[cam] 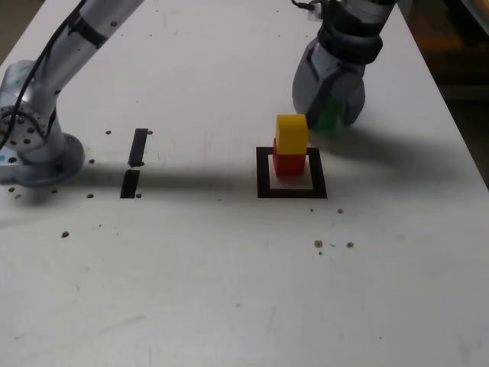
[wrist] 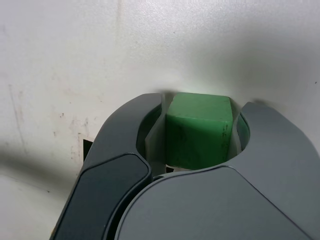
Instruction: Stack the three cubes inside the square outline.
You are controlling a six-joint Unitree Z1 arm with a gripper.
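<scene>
A yellow cube sits on a red cube inside the black square outline on the white table. Just behind and to the exterior view's right of that stack, my gripper is down at the table, shut on the green cube, which shows only partly between the fingers. In the wrist view the green cube fills the space between both dark grey fingers, pressed on each side by my gripper.
Two short black strips lie at the exterior view's left, near the arm's round base. Small dark specks dot the table in front of the outline. The table's right edge runs a little way to the right of the gripper.
</scene>
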